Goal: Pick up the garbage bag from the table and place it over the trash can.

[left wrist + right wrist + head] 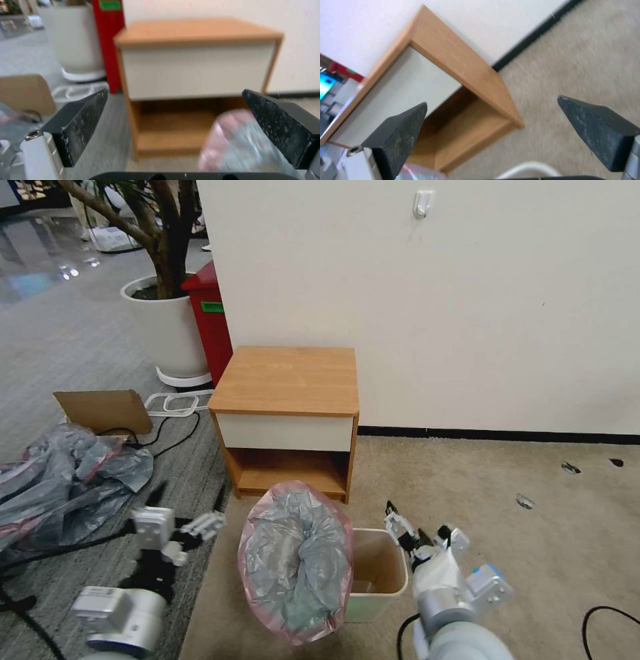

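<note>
Green marks the only label in sight, a small patch on the tall red bin [212,323] behind the table [287,380], its writing too small to read. The garbage bag [297,560], grey with a pink rim band, stands open-mouthed and draped over the left side of the trash can [380,573] on the carpet in front of the table. The left gripper [187,500] hangs to the bag's left with fingers spread wide and empty, and the right gripper [405,521] hovers just above the can's far right rim, also spread and empty.
</note>
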{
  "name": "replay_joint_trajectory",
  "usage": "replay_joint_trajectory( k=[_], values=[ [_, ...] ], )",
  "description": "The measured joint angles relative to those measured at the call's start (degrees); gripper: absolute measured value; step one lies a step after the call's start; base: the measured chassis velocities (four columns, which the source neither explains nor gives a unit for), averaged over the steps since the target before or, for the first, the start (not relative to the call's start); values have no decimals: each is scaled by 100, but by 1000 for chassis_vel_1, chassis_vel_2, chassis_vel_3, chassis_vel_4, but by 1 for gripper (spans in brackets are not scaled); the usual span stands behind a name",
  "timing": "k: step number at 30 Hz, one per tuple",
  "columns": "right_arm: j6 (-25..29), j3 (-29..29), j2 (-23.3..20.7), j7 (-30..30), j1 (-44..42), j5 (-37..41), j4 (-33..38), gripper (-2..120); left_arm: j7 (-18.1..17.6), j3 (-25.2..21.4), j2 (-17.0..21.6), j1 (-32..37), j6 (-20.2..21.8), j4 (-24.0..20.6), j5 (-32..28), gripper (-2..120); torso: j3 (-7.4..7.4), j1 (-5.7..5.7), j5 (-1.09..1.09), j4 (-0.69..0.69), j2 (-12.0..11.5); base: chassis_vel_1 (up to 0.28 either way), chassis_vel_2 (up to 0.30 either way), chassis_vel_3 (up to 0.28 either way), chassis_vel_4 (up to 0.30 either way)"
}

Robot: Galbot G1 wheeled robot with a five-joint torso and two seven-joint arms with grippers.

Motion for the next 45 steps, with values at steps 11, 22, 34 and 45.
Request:
replay_joint_trajectory(
  k=[11, 22, 34, 45],
  values=[
    [132, 611, -185, -740, 116, -352, -215, 100, -513, 1183, 110, -301, 272, 661, 812, 99, 0, 0, 0, 0, 0, 0, 0, 0, 0],
    [181, 566, -44, -637, 146, -307, -404, 100, -928, 1921, 51, -483, 773, 1108, 854, 79, 0, 0, -1, 1, 0, 0, 0, 0, 0],
    [234, 496, 37, -576, 176, -310, -513, 100, -1080, 2101, 4, -695, 988, 1294, 811, 77, 0, 0, -1, 1, 0, 0, 0, 0, 0],
    [235, 389, 108, -476, 185, -318, -483, 100, -1083, 2223, -44, -780, 1004, 1353, 801, 73, 0, -1, 0, 1, 0, 0, 0, 0, 0]
  ],
)
